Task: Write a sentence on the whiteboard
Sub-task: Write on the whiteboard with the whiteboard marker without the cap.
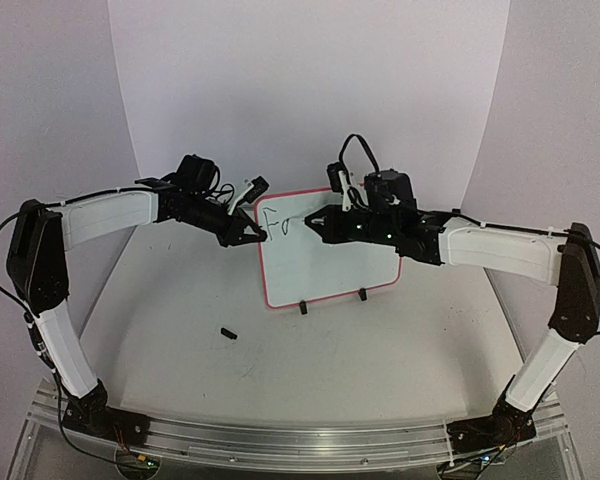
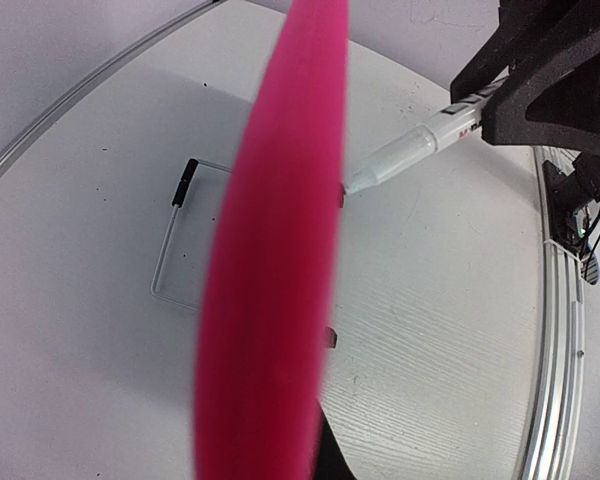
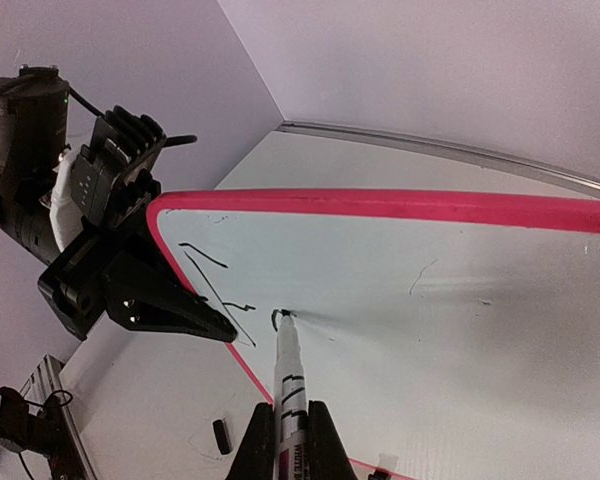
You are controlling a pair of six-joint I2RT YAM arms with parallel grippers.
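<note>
The whiteboard (image 1: 330, 255) stands upright on two black feet mid-table, its pink frame (image 3: 400, 203) around a white face (image 3: 430, 300). My left gripper (image 1: 248, 238) is shut on the board's left edge, and in the left wrist view that edge is a blurred pink band (image 2: 270, 260). My right gripper (image 3: 290, 425) is shut on a white marker (image 3: 288, 370) whose tip touches the board. The sentence (image 1: 277, 224) stands at an "F" (image 3: 215, 290) and a partly drawn second letter (image 3: 278, 320) near the top left corner.
A small black marker cap (image 1: 228, 333) lies on the table in front of the board's left side and also shows in the right wrist view (image 3: 220, 436). Pale flat backdrop walls (image 1: 300, 90) close in the table behind and at both sides.
</note>
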